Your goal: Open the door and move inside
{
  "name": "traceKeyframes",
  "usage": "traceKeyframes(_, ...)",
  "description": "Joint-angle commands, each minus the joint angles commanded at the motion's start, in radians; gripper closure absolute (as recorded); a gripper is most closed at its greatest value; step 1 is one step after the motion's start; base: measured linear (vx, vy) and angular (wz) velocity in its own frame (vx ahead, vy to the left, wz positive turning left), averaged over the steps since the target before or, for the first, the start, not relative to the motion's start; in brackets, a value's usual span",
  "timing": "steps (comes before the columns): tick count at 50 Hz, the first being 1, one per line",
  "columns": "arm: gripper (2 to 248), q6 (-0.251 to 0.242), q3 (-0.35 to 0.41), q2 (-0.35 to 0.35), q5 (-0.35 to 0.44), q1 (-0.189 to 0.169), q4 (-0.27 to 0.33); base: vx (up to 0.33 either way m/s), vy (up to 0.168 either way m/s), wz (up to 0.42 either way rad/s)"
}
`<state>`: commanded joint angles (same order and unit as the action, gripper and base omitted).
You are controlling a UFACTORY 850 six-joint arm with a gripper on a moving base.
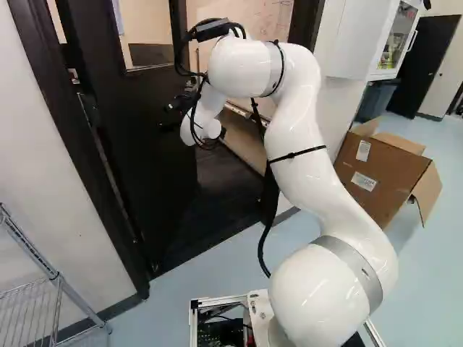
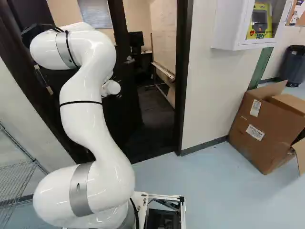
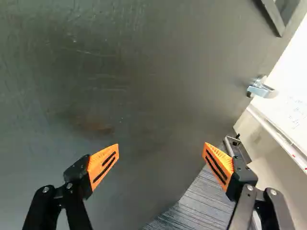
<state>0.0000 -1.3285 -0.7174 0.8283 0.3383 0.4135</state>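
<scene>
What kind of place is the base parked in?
Probably an office or lab building, at an office doorway: dark door ajar, whiteboard in the room beyond, defibrillator cabinet on the wall outside.

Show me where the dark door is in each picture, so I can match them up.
Left base view: the door stands left of the white arm.
Right base view: left of the middle, partly hidden behind the arm.
Wrist view: ahead of the open gripper, filling most of the picture.
Shared landmark: the whiteboard, seen past the door's edge.
</scene>
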Motion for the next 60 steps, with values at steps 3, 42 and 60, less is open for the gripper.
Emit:
traceKeyframes(3, 3, 0.000, 0.015, 0.011, 0.000, -0.004, 0.000, 0.000, 0.000, 0.000)
traceKeyframes(42, 3, 0.000, 0.270, 0.200, 0.000, -0.056, -0.095, 0.000, 0.000, 0.000)
traceKeyframes(60, 3, 0.000, 0.383, 0.289, 0.000, -0.079, -0.180, 0.000, 0.000, 0.000)
